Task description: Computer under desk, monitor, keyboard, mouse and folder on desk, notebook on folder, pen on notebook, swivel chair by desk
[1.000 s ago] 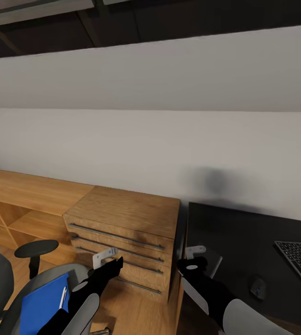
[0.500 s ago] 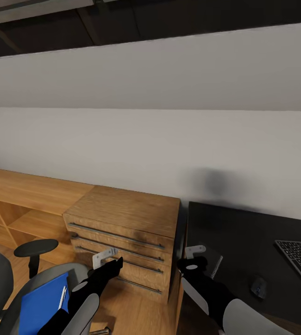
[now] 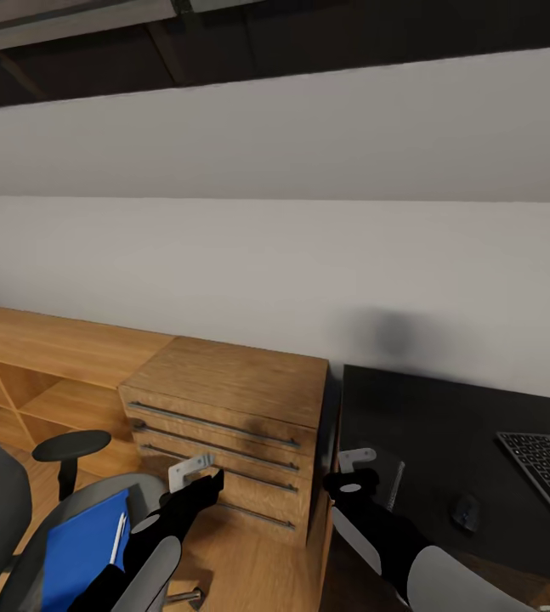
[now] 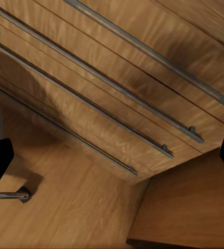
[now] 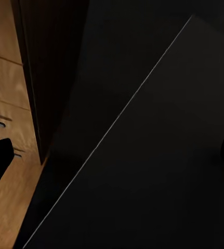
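The swivel chair (image 3: 2, 510) stands at the lower left, with the blue folder (image 3: 79, 548) lying on its seat. The white pen (image 3: 119, 537) rests along the folder's right edge. My left gripper (image 3: 202, 474) is open, just right of the chair and in front of the drawers (image 4: 112, 158). The desk (image 3: 445, 425) is at the right, carrying the keyboard (image 3: 547, 472) and the mouse (image 3: 466, 512). The dark notebook (image 3: 391, 478) lies at the desk's near-left corner. My right gripper (image 3: 355, 467) is open right beside it, and the notebook's thin edge (image 5: 112, 129) crosses the right wrist view.
A light wooden drawer chest (image 3: 232, 408) with long bar handles stands between the chair and the desk, joined to a low wooden shelf unit (image 3: 28, 374) along the white wall. A chair caster stem (image 4: 13, 195) shows on the wooden floor.
The whole head picture has shifted slightly, so the camera moved. Both grippers keep the same pose and stay open.
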